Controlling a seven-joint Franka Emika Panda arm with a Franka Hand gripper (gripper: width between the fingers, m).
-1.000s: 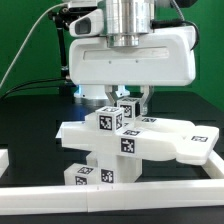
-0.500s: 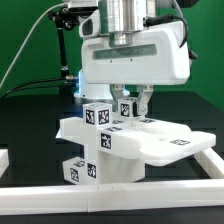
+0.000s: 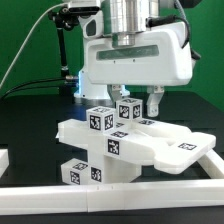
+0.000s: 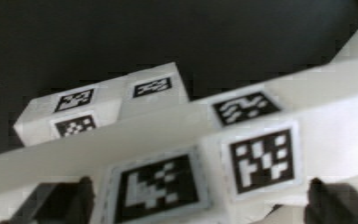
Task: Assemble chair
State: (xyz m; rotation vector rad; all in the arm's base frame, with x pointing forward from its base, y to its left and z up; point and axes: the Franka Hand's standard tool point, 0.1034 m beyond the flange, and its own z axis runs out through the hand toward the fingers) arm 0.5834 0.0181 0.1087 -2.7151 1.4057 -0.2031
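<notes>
The chair parts are joined into one white stack [image 3: 120, 150] in the middle of the black table: a flat panel [image 3: 175, 145] on blocky tagged pieces, with two tagged cube ends [image 3: 128, 110] sticking up. My gripper [image 3: 135, 102] hangs right over it, open, its fingers [image 3: 153, 102] on either side of the right-hand cube end. In the wrist view the gripper [image 4: 202, 200] straddles a tagged white block [image 4: 211, 170]. A thin gap shows at each finger [image 4: 60, 202]. Nothing is held.
A low white rail runs along the front of the table [image 3: 110, 207] and up the exterior view's right side [image 3: 214, 152]; a short piece shows at the left edge [image 3: 5, 157]. Black cables hang behind the arm on the left [image 3: 40, 45].
The jaws have spread apart and let go of the tagged cube end they were shut on. Before that the gripper shifted a little to the exterior view's right, and the stack turned slightly.
</notes>
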